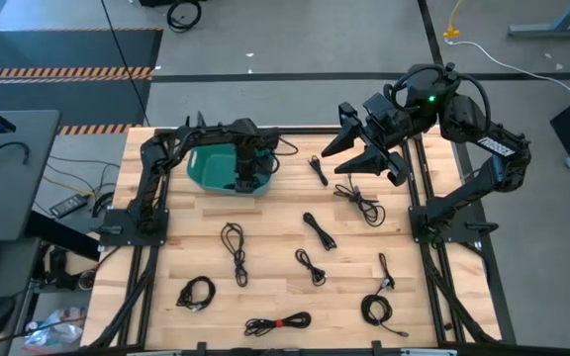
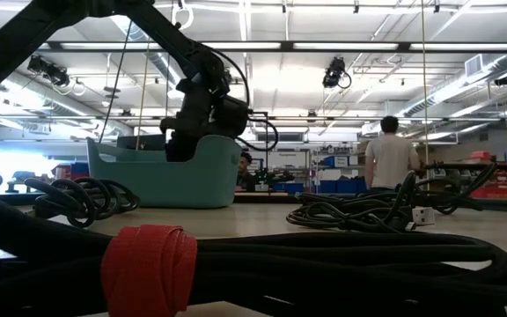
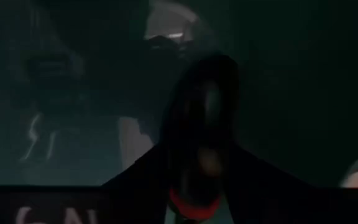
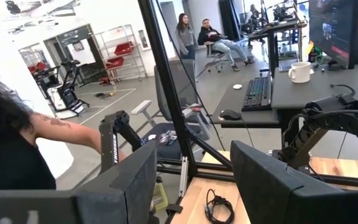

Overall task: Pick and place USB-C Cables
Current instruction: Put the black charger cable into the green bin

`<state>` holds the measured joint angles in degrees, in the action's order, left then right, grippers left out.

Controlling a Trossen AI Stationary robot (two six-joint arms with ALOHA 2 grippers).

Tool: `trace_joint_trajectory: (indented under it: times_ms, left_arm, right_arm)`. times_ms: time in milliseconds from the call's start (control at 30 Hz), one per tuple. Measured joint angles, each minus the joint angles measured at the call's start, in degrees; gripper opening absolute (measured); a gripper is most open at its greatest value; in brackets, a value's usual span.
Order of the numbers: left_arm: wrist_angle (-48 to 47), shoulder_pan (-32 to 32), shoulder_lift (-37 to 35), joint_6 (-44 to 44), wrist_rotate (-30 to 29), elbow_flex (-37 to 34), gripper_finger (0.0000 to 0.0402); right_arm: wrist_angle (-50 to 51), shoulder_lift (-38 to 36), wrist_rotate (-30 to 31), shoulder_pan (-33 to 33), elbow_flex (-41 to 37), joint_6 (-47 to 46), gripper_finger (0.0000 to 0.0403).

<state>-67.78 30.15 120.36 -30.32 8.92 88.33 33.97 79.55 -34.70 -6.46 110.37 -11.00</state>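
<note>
Nearest the low camera lies a thick black cable bundle (image 2: 324,264) bound with a red tie (image 2: 148,269); further coils (image 2: 86,198) rest on the table (image 2: 236,220) beyond it. Behind them stands the teal bin (image 2: 170,180), with the left gripper (image 2: 187,145) lowered inside its rim; jaw state cannot be told from this view.

High view: the left gripper (image 1: 246,178) sits in the teal bin (image 1: 206,168). The USB-C Cables (image 1: 234,242) lie scattered well apart on the wood, all but the one between the left jaws. The right gripper (image 1: 364,153) hovers with jaws part open; one loose coil (image 1: 359,201) lies just below and beyond its fingertips.

Left wrist view: dark bin interior; a black shape with a red band (image 3: 194,202) lies between the fingers, so the jaws appear to be opening to release a tied cable, though this is a judgement.

Right wrist view: the right fingers (image 4: 135,180) stand apart, and a small coil (image 4: 218,208) lies between and ahead of them.

Handling: each cable is light, limp and springy. Grip across the bundled strands or at the tie, not on a single loop.
</note>
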Motion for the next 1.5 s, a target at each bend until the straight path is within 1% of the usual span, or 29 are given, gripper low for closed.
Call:
trace_joint_trajectory:
  times_ms: [67,267,367,467,633,733,800,933,1000,1067,1133,1167,1200,1300,1433,1500]
  left_arm:
    - [1.13,0.05,0.00,0.57,-1.00,0.00,0.0160]
    - [3.73,0.03,0.00,1.96,-1.17,0.00,0.0214]
    - [3.74,0.42,0.04,4.43,-1.06,1.28,0.0226]
    - [2.04,1.49,0.02,5.84,-1.09,4.10,0.0228]
    - [-5.79,3.43,-0.02,7.65,-1.01,12.45,0.0228]
    - [-11.98,4.23,-0.03,8.85,1.50,18.73,0.0228]
    - [-15.37,4.48,-0.04,9.51,3.48,23.25,0.0228]
    - [-20.59,4.03,-0.05,10.39,7.27,32.74,0.0228]
    - [-22.31,3.49,-0.08,10.40,9.35,37.89,0.0228]
    - [-22.16,2.75,-0.24,10.94,10.61,42.70,0.0228]
    - [-22.13,2.21,-1.02,11.92,11.87,46.61,0.0228]
    - [-21.20,1.65,-2.51,12.74,12.60,46.64,0.0228]
    - [-20.03,1.41,-5.05,13.58,13.26,45.07,0.0228]
    - [-22.47,-0.01,-10.42,18.85,13.73,43.73,0.0228]
    - [-21.99,-4.73,-17.26,25.00,12.93,42.86,0.0228]
    - [-22.24,-7.92,-20.51,29.20,11.18,42.94,0.0228]
  right_arm:
    - [-0.01,0.00,-0.02,0.00,0.00,0.00,0.0210]
    - [0.01,0.00,-0.02,0.00,0.00,0.00,0.0210]
    - [0.01,0.00,-0.02,0.00,0.00,0.00,0.0210]
    - [0.04,0.00,-0.02,0.00,0.00,0.07,0.0210]
    - [0.42,0.00,0.04,0.00,0.00,0.17,0.0210]
    - [3.96,-0.05,1.91,-0.20,0.00,0.59,0.0210]
    - [8.64,-0.07,4.95,-0.54,0.00,0.90,0.0210]
    - [20.59,0.28,14.34,-1.20,0.00,0.55,0.0210]
    - [26.27,0.77,18.08,-1.36,0.00,-0.76,0.0210]
    - [30.44,1.14,20.04,-1.36,0.00,-1.86,0.0210]
    - [33.58,1.29,20.20,-1.35,0.00,-2.77,0.0210]
    - [34.45,1.41,20.24,-1.36,0.02,-2.90,0.0210]
    - [35.64,1.45,20.36,-1.36,0.02,-2.95,0.0209]
    - [39.40,1.54,22.06,-1.33,0.00,-2.88,0.0207]
    - [42.46,1.48,25.72,-2.02,0.00,-1.05,0.0205]
    - [42.97,1.49,26.29,-2.51,0.00,0.06,0.0205]
